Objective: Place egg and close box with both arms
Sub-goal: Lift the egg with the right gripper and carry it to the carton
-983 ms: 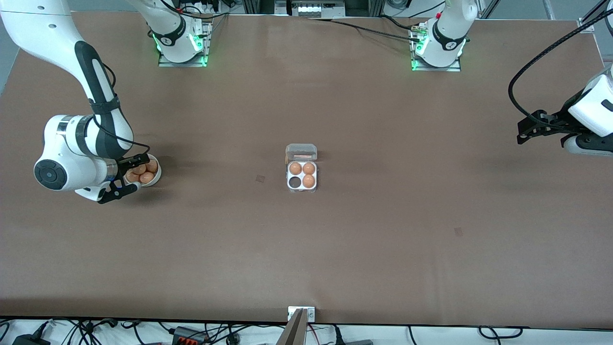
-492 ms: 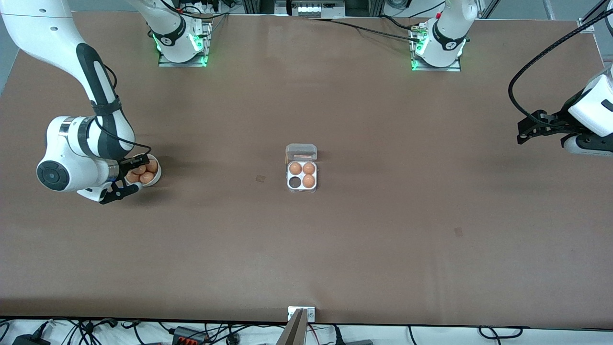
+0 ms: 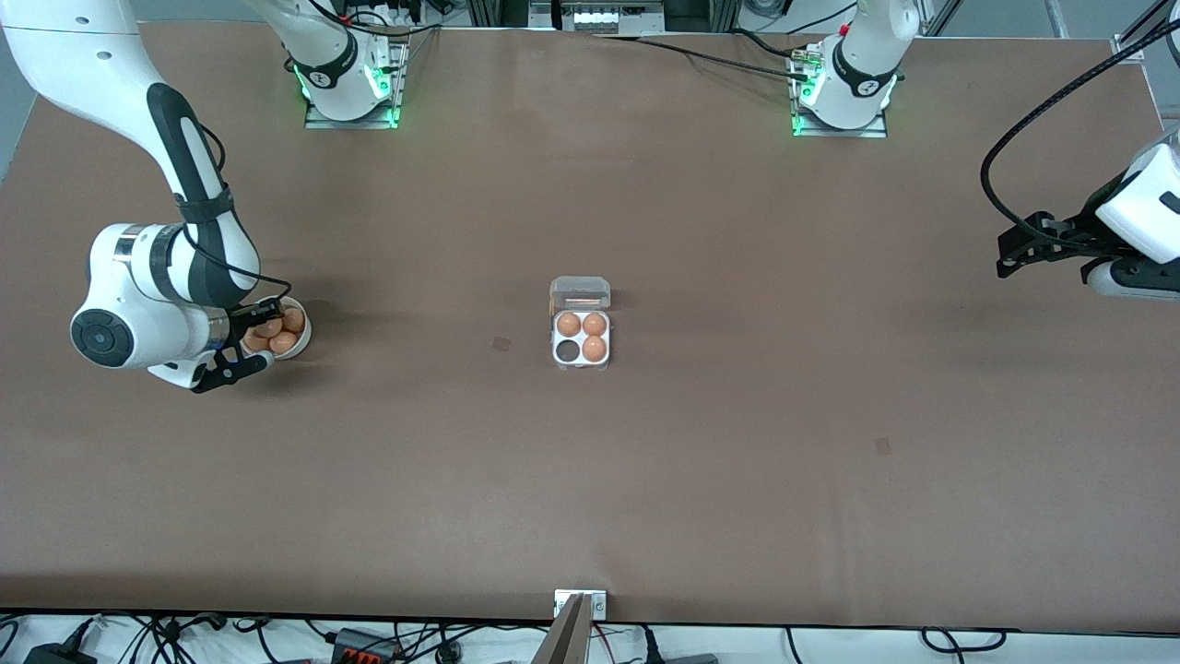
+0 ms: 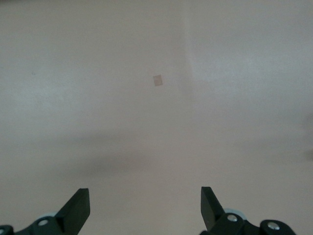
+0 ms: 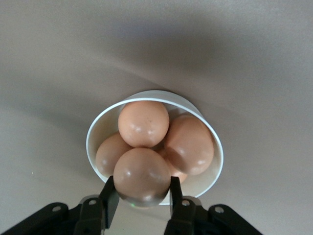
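Right claw [image 5: 142, 193]: over the bowl at the right arm's end of the table, fingers [image 5: 109, 196] clamped on a brown egg [image 5: 142, 176], one finger on each side of it.
Held egg: topmost of the pile, resting against the eggs below.
Bowl [image 5: 215, 147]: round, white, holding several other brown eggs [image 3: 288, 323]; standing on the table [image 3: 737, 461] well apart from the box.
Left claw [image 4: 145, 205]: waiting above bare table at the left arm's end, fingers spread wide, holding nothing.
Box [image 3: 582, 334]: mid-table, between the two claws; clear lid [image 3: 580, 293] tipped back open on the edge farther from the front camera.
Box contents: three brown eggs in the white tray, fourth cell [image 3: 567, 350] showing dark.
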